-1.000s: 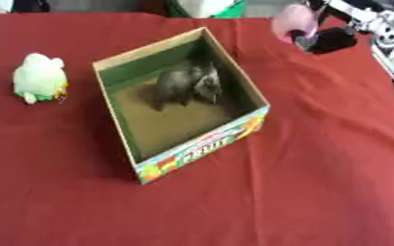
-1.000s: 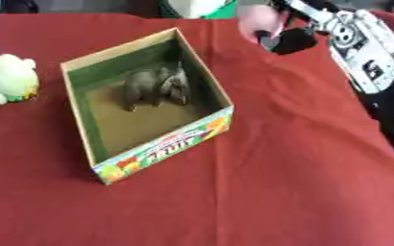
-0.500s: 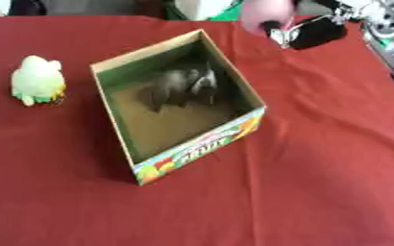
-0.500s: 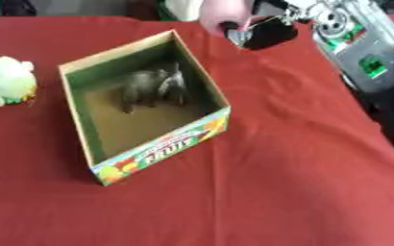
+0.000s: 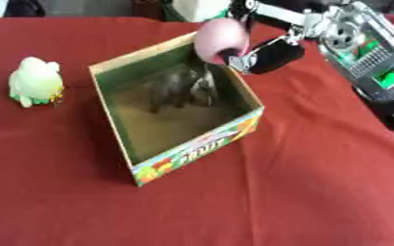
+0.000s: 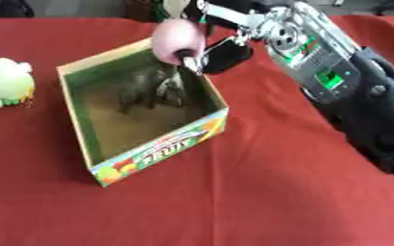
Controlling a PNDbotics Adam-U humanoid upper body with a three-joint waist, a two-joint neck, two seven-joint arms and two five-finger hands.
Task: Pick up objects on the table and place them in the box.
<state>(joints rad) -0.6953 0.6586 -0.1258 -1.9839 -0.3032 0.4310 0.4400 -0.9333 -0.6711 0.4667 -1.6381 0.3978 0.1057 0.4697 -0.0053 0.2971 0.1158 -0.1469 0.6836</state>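
An open cardboard fruit box [image 5: 197, 149] stands on the red table, with a dark grey toy [image 5: 182, 86] lying inside near its far wall. My right hand [image 5: 267, 55] comes in from the upper right and is shut on a pink rounded object [image 5: 220, 40], held above the box's far right corner. A pale green and white plush toy [image 5: 35, 80] sits on the cloth to the left of the box. My left hand does not show.
The red tablecloth [image 5: 318, 182] stretches wide in front of and to the right of the box. My right forearm [image 6: 335, 81] fills the upper right. Dark shapes sit beyond the table's far edge.
My right hand has carried the pink object leftward and nearer, from beyond the box's far right to over its far right corner. The view has also shifted slightly.
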